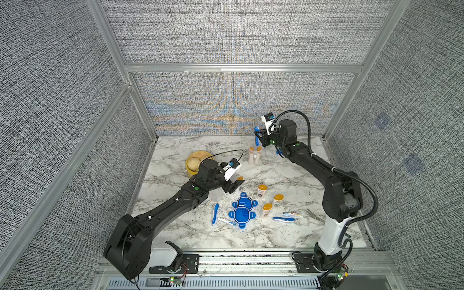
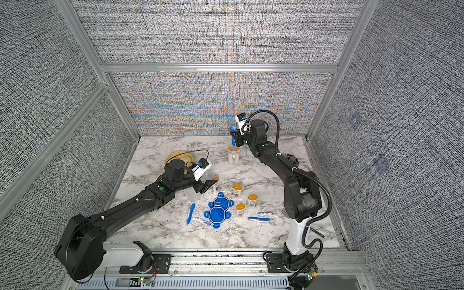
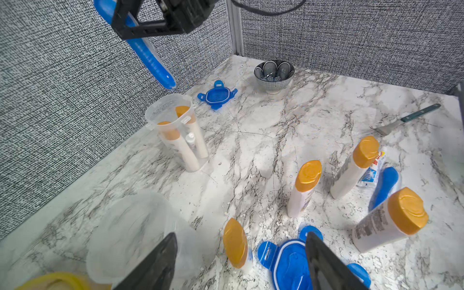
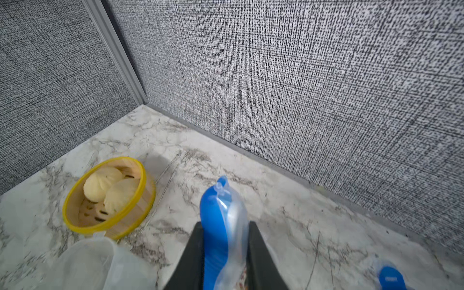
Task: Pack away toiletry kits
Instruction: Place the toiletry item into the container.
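Nearest the arm bases, two overlapped blue four-tab clip lids [image 1: 241,213] lie on the marble worktop [image 1: 175,233]. A wrapped blue toothbrush [image 1: 215,213] and a small white toothpaste tube [image 1: 226,221] flank them on the left arm's side, a second toothbrush [image 1: 283,219] and second tube [image 1: 291,214] on the right. The tines and handle end of a green-handled fork [image 3: 411,116] clear the right arm in both top views. Three upright white bottles with orange-yellow caps [image 1: 278,200] stand behind. A fourth bottle [image 1: 239,181] is just ahead of the left end effector [image 1: 234,187], whose jaws are spread wide and empty. Beside it an empty tall clear plastic tub [image 3: 130,233] is faint from above and blurred up close. The left wrist half covers the yellow bamboo steamer [image 4: 108,195]; the right wrist view shows its two buns. Farther back, a second clear tub [image 3: 175,130] holds two bottles and what looks like a tube. Just above its rim the right end effector [image 4: 225,224] is clamped on a wrapped toothbrush [image 4: 216,200]. A third lid [image 3: 217,95] and a dark patterned bowl [image 3: 273,75] show clearly only in the left wrist view.
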You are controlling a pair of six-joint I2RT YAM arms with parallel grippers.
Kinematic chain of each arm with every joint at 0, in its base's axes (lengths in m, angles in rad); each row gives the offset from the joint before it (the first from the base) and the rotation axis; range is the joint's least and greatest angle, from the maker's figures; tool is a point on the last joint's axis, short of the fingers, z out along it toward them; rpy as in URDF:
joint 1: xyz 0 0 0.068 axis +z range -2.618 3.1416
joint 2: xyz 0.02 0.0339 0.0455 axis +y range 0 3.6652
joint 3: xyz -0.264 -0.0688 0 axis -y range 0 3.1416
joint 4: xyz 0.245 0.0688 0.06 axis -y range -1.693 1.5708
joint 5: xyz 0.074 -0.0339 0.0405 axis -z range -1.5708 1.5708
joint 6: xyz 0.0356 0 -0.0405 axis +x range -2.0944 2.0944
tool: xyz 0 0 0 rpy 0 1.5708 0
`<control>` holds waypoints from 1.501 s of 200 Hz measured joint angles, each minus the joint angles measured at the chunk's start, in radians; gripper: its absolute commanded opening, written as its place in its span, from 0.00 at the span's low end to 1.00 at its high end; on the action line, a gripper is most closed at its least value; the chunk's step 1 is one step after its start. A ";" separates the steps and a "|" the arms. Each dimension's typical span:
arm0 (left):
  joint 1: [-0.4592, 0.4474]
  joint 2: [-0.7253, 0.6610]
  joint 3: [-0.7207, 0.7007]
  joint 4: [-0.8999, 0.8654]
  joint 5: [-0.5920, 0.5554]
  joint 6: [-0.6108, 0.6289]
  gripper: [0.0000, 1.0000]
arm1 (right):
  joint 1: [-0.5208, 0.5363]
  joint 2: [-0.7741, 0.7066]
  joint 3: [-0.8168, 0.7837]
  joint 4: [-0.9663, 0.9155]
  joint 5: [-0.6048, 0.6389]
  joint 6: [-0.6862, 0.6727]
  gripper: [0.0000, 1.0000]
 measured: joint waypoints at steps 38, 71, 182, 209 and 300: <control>0.000 -0.002 0.000 -0.001 -0.010 0.000 0.79 | 0.000 0.069 0.013 0.105 -0.001 -0.006 0.09; 0.000 -0.006 0.002 -0.002 -0.024 0.000 0.79 | -0.002 0.078 -0.032 0.148 0.006 -0.016 0.09; 0.000 -0.024 0.002 -0.006 -0.026 -0.008 0.79 | -0.021 0.093 -0.080 0.187 -0.006 -0.020 0.46; 0.000 -0.042 0.002 -0.008 -0.026 -0.021 0.79 | -0.021 0.014 -0.128 0.183 -0.016 -0.018 0.50; 0.000 -0.082 -0.005 -0.050 -0.107 -0.132 0.82 | -0.086 -0.278 -0.205 -0.310 0.017 0.142 0.48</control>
